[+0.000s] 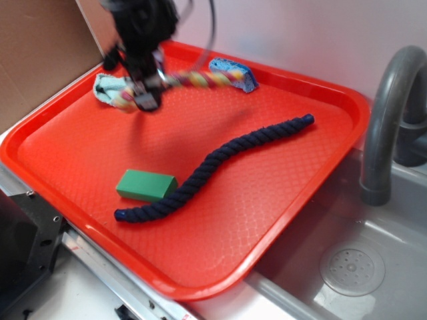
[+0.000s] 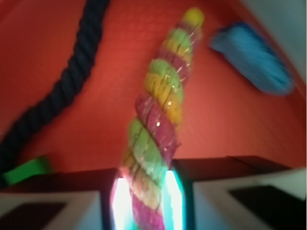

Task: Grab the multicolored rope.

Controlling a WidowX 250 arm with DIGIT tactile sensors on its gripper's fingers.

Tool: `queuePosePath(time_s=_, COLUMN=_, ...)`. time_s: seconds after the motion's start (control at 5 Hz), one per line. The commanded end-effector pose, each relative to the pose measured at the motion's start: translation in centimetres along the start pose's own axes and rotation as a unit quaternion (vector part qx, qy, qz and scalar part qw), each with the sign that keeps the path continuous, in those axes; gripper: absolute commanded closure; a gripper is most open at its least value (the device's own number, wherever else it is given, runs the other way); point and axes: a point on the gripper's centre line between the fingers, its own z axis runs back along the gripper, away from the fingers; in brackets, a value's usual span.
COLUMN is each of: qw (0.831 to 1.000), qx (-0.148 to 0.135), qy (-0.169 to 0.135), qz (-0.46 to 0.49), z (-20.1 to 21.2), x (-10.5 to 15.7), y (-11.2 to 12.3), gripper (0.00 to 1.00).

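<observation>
Wrist view: I see end effector (image 2: 144, 201) clamped on multicolored rope (image 2: 158, 120), which stretches toward the blue sponge (image 2: 254, 60) at the red tray's (image 1: 280, 220) far edge.

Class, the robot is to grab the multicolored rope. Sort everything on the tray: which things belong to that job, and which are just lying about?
Belongs to the job:
multicolored rope
gripper, shut on that rope

Just lying about:
navy rope
green block
blue sponge
light cloth
red tray
</observation>
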Motion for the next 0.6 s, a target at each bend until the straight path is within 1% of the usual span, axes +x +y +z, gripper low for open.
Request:
queuePosePath(time_s=0.0, qw=0.966, qx=-0.070, qy=-0.005, qz=0.249, z=8.63, x=-2.63, y=-1.84, gripper=1.00)
queuePosePath(time_s=0.2, qw=0.928, qx=-0.059, qy=0.018, qz=0.367, z=9.10, x=-3.52, y=-1.95, gripper=1.00)
queuePosePath(time_s=0.4, qw=0.886, qx=0.008, qy=0.031, qz=0.462, z=8.92, x=-2.96, y=-2.08, gripper=1.00)
